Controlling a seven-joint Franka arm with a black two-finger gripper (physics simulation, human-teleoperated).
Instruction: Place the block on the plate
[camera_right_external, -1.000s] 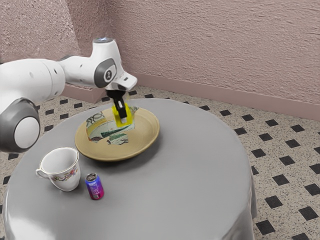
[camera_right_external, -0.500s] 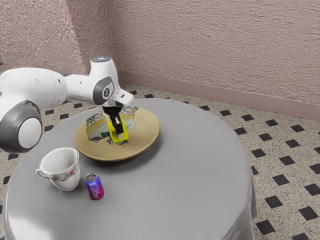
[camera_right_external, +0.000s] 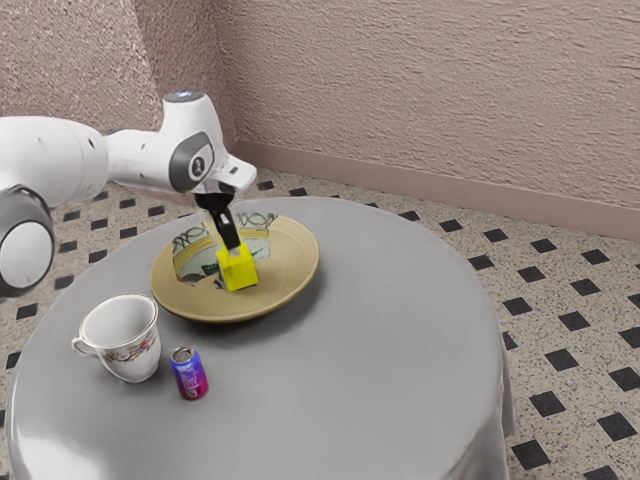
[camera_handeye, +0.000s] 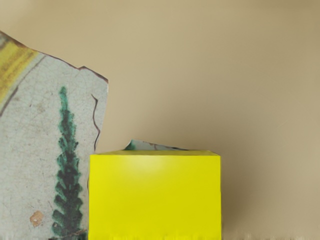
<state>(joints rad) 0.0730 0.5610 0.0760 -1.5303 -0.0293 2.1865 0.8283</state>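
plate (camera_right_external: 290, 258): my landmark, a wide tan dish with a raised rim, and I see it right under my work.
block (camera_right_external: 238, 272): bright yellow, sitting inside the plate's rim, near the plate's middle; my wrist view has its flat yellow face close up, with the plate's tan surface behind.
gripper (camera_right_external: 236, 246): over the plate, its fingertips at the block's top edge; I read it as released, the fingers parted and no longer pinching the block.
arm (camera_right_external: 150, 158): white with grey joints, reaching in from the exterior view's left and bending down above the plate.
patch (camera_handeye: 30, 120): painted on the plate beside the block, pale and cracked, with a green leafy sprig and a yellow band.
cup (camera_right_external: 122, 340): white with flowers, upright, apart from the plate on the exterior view's near left side.
can (camera_right_external: 189, 373): blue and magenta, upright, nearer the exterior camera than the plate, just beside the cup.
table (camera_right_external: 380, 350): round, under a grey cloth, carrying the plate.
floor (camera_right_external: 560, 360): speckled with dark diamonds, beyond and below the plate.
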